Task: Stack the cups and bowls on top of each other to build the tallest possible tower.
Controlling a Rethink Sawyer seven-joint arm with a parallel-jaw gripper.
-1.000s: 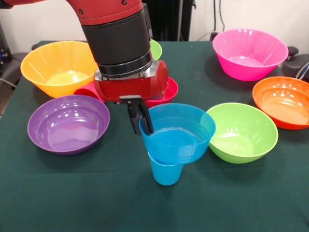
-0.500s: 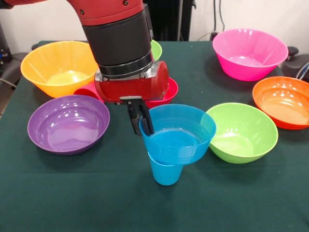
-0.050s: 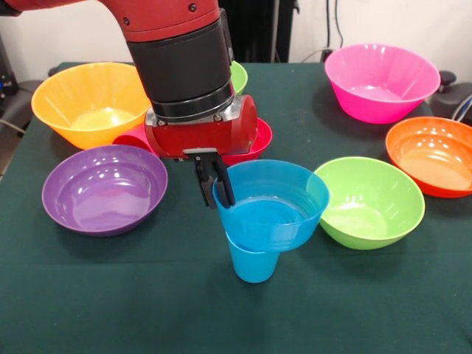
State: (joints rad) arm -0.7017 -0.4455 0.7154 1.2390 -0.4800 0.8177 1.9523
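Observation:
A small blue bowl (image 3: pixel 276 214) is held upright just above a sky-blue cup (image 3: pixel 253 267) near the table's front middle, not yet set down on it. My gripper (image 3: pixel 218 201) comes down on the bowl's left rim, one finger inside and one outside, shut on that rim. A small red bowl (image 3: pixel 259 140) lies just behind, mostly hidden by the gripper's red body. Left of that body a red piece (image 3: pixel 131 137) peeks out, and I cannot tell what it is.
A lime green bowl (image 3: pixel 372 203) rests right beside the sky-blue cup. A purple bowl (image 3: pixel 103 188) and a yellow-orange bowl (image 3: pixel 92 103) are at the left. Pink (image 3: pixel 380 81) and orange (image 3: pixel 435 155) bowls are at the right. Another lime green bowl (image 3: pixel 237 74) shows behind the arm.

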